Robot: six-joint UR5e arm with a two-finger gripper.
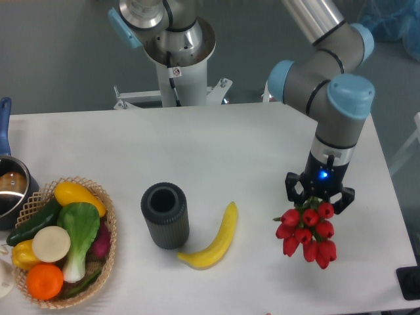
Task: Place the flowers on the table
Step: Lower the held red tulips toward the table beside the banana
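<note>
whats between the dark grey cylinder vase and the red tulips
In the fixed camera view, a yellow banana lies on the white table between the dark grey cylindrical vase and the red tulip bunch.

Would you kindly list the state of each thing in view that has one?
Black two-finger tool: shut on the tulips.
Bunch of red tulips: gripped, buds pointing down.
Dark grey cylindrical vase: upright, empty.
Yellow banana: lying flat.
Woven wicker basket: full of produce.
</note>
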